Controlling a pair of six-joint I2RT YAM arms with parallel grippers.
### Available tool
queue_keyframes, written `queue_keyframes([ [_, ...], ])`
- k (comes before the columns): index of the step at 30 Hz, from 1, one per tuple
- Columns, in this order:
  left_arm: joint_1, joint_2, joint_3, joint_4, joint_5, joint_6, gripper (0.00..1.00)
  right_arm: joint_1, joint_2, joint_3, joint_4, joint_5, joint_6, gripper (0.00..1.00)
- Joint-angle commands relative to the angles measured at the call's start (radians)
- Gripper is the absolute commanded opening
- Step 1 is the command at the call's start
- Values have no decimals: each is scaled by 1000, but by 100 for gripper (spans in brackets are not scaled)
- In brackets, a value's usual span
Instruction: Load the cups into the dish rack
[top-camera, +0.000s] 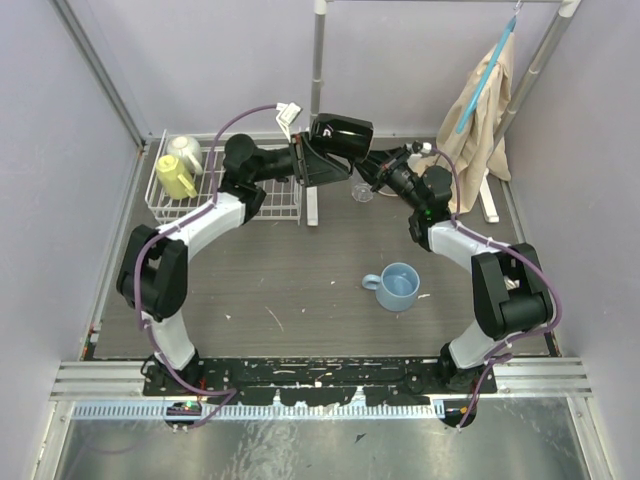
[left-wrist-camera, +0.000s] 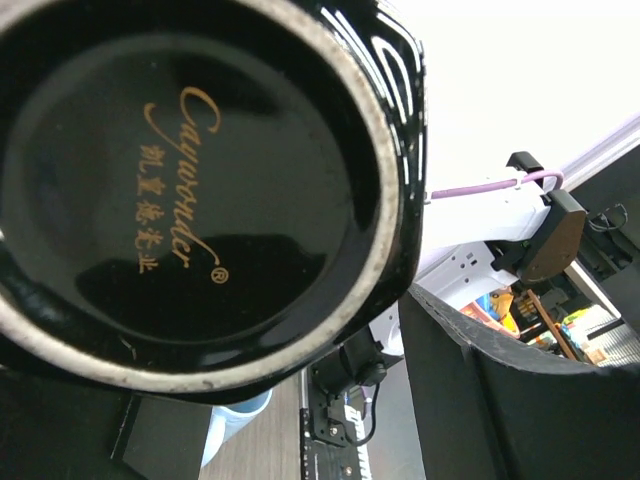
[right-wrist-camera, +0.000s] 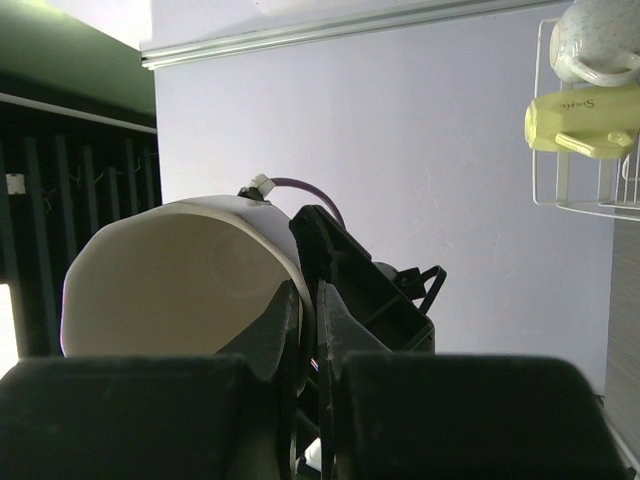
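The black mug (top-camera: 341, 136) with its cream inside (right-wrist-camera: 170, 280) hangs in the air at the back middle, between both grippers. My right gripper (right-wrist-camera: 315, 300) is shut on its rim, one finger inside and one outside. My left gripper (top-camera: 318, 163) reaches around the mug's body; its base (left-wrist-camera: 190, 190) fills the left wrist view, and one finger (left-wrist-camera: 500, 400) lies against its side. The yellow mug (top-camera: 175, 178) and the cream-white mug (top-camera: 184, 152) sit in the dish rack (top-camera: 281, 211) at the back left. The light blue mug (top-camera: 399, 286) stands on the table. The clear glass (top-camera: 362, 192) stands below the grippers.
An upright white-grey pole (top-camera: 317, 95) rises just behind the rack's right end. A beige cloth (top-camera: 485, 105) hangs at the back right. Walls close in the table on the left, right and back.
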Motion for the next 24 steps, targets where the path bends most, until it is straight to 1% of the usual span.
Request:
queue_keyframes([
  [1,-34,14,55,128,25,-31,74,48,-3,33,71,-32,-15,1],
  [10,-50,41,109,137,13,-32,74,62,-18,17,45,-13,-41,1],
  [20,-77,36,70,165,-30,-24,75,73,-20,28,46,25,-49,1],
  [22,-77,25,57,133,-34,1,75,76,-21,35,43,25,-51,1],
  [24,-77,8,46,67,-40,63,76,76,-23,40,44,27,-50,1],
])
